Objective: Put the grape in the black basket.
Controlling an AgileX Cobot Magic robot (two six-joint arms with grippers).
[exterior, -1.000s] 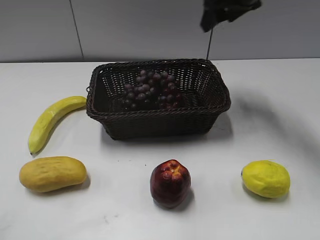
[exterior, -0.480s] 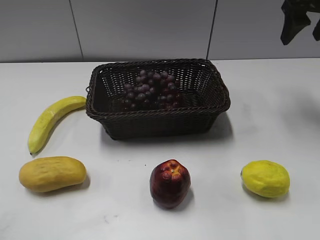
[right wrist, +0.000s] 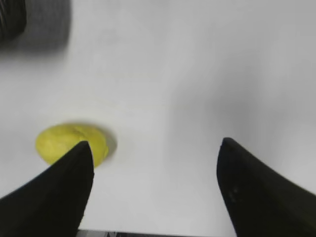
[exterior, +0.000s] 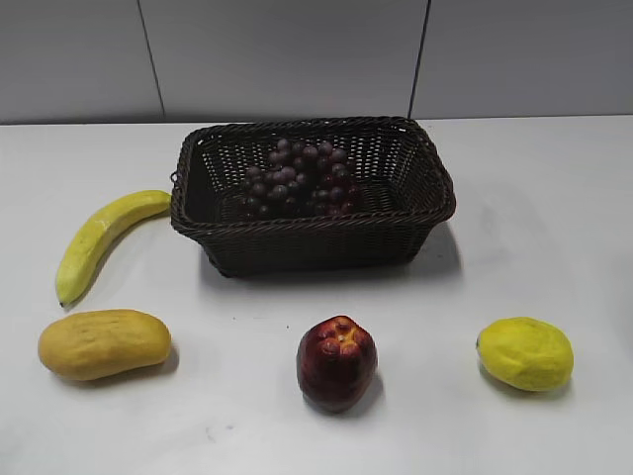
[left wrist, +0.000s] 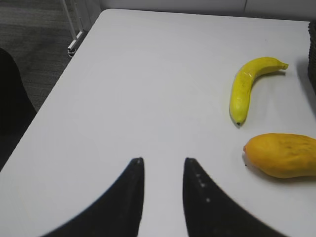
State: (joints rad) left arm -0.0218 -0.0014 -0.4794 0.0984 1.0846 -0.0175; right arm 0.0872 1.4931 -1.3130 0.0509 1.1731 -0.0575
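The bunch of dark purple-red grapes (exterior: 297, 178) lies inside the black woven basket (exterior: 315, 237) at the middle back of the table. Neither arm shows in the exterior view. My left gripper (left wrist: 162, 160) is open and empty above bare table, left of the banana and the mango. My right gripper (right wrist: 155, 143) is wide open and empty above bare table, with the yellow lemon just beyond its left finger. A dark blurred corner (right wrist: 11, 19) at the top left of the right wrist view may be the basket.
On the table lie a yellow banana (exterior: 99, 237) (left wrist: 249, 86), an orange-yellow mango (exterior: 104, 343) (left wrist: 281, 155), a dark red apple (exterior: 336, 361) and a yellow lemon (exterior: 526, 353) (right wrist: 69, 143). The table's left edge (left wrist: 47, 106) borders dark floor.
The right arm was above the basket's back right, swung to the upper right corner, and has now left the exterior view. The grapes stay in the basket.
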